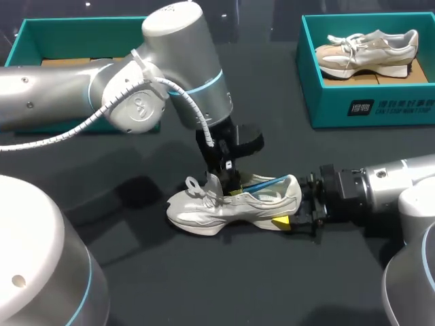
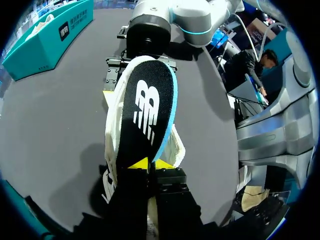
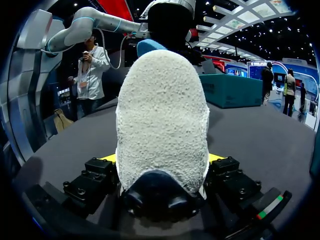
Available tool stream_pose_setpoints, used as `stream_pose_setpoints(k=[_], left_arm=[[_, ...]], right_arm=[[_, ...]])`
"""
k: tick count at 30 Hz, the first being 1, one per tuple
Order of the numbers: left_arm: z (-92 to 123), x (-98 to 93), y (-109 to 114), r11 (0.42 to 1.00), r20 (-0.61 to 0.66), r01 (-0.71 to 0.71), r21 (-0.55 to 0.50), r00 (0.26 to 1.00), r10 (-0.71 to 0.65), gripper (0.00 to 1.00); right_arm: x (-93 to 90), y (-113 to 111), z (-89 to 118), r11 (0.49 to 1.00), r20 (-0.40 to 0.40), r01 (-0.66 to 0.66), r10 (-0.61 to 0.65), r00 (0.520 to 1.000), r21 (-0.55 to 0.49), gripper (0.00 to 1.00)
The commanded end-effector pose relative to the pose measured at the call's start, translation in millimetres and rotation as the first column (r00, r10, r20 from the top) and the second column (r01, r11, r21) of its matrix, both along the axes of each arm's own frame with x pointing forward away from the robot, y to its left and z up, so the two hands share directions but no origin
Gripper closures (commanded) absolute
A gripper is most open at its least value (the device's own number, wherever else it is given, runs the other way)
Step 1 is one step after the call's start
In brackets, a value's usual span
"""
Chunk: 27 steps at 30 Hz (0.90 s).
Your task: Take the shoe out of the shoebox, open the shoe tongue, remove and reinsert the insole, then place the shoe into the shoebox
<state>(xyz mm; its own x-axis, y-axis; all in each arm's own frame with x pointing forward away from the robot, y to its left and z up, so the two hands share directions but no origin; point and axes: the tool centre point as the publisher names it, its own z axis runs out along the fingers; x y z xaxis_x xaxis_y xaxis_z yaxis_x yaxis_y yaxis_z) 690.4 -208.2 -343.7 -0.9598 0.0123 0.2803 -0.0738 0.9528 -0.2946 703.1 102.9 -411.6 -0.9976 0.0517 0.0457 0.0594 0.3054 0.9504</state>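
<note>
Shoe [image 1: 234, 204] on its sole mid-table, toe toward my left, well apart from both boxes. The right gripper [image 1: 293, 216] clamped the heel from two sides, a nubbly, pebbled off-white heel cup over a dark rounded tab. The left gripper [image 2: 149, 165] stood over the opening, yellow tips pinched on the insole [image 2: 147, 105]: flat, long and rounded, black-faced with a light-blue foam edge, angled partly inside the shoe. The table [image 1: 136, 272] was matte dark grey. The teal right shoebox [image 1: 367, 109] held a second shoe [image 1: 367, 51]. The left shoebox [image 1: 34, 37] sat partly behind the left arm [image 1: 177, 61].
</note>
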Motion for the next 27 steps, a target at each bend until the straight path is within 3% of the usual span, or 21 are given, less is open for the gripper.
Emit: stream_pose_setpoints(k=[1,20,27], left_arm=[[2,1.5,-7,1.0,0.002,-0.007,-0.001,1.0,0.007,1.0],[22,22.3,-43,0.993,0.03,-0.1,-0.056,0.994,0.102,1.0],[23,14.7,-53,0.994,0.053,-0.091,-0.054,0.994,0.094,1.0]], right_arm=[[-0.9,2,-1,1.0,0.0,0.001,-0.001,1.0,-0.003,1.0],[-0.9,2,-1,1.0,0.0,0.001,-0.001,1.0,-0.003,1.0],[-0.9,2,-1,1.0,0.0,0.001,-0.001,1.0,-0.003,1.0]])
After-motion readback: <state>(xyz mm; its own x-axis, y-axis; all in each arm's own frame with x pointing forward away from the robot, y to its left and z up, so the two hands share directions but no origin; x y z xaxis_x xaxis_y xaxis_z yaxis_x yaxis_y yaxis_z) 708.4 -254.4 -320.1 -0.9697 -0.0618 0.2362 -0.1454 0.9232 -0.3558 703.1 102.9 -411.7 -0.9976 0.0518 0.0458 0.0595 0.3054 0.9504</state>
